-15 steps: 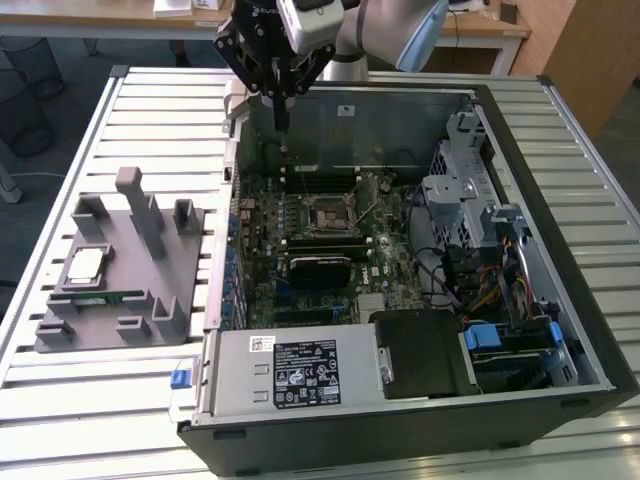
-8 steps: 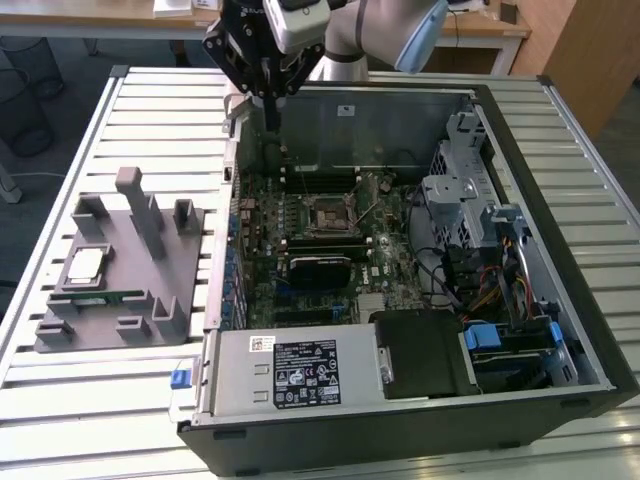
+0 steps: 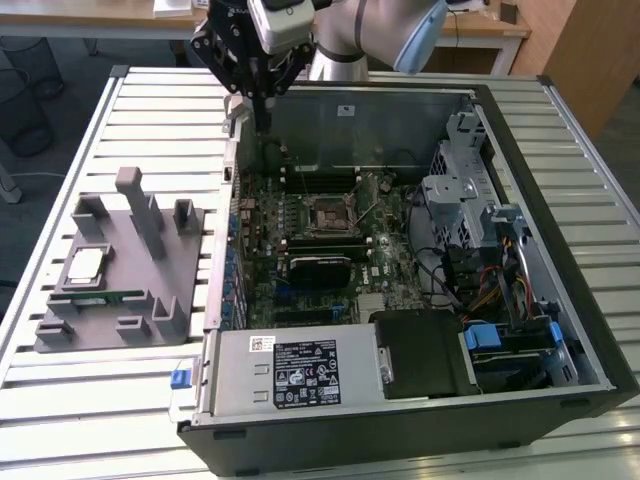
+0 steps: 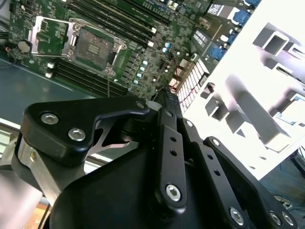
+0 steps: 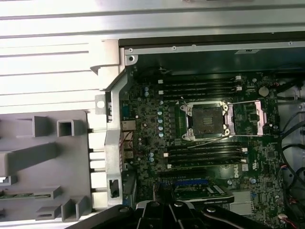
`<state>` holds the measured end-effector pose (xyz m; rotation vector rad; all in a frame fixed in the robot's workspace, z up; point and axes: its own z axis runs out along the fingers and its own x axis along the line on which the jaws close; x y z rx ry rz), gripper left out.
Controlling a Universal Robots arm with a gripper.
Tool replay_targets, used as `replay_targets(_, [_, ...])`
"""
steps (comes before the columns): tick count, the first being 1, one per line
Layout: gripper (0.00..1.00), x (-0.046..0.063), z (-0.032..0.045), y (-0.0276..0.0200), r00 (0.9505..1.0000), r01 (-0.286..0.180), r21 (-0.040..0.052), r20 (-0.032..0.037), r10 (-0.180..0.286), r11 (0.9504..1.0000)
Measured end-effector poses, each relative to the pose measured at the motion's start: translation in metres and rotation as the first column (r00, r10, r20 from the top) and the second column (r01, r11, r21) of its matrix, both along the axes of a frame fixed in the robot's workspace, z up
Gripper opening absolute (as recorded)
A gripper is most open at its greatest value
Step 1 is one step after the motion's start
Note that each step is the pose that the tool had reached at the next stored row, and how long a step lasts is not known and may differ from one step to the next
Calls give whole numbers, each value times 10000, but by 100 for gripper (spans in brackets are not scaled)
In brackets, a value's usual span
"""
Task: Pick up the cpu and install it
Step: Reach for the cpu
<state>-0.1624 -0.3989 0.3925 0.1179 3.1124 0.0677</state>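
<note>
Cut off at the edge in the second wrist view — cpu (image 4: 295,109), on the fixture (image 4: 248,102), well apart from gripper (image 4: 166,93); fingers pressed together, holding nothing.

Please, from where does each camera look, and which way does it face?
Exterior view: off the arm, looking down on the open computer case and the grey fixture with the cpu; the arm and gripper show.
First wrist view: on the arm, looking down onto the motherboard; the gripper in the foreground.
Second wrist view: on the arm, looking obliquely past the gripper.
Both wrist views share the open socket.
</note>
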Motion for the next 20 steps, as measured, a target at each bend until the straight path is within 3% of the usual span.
replay_targets(20, [11, -318, -12, 0, 10000, 0, 0, 0, 0, 10000])
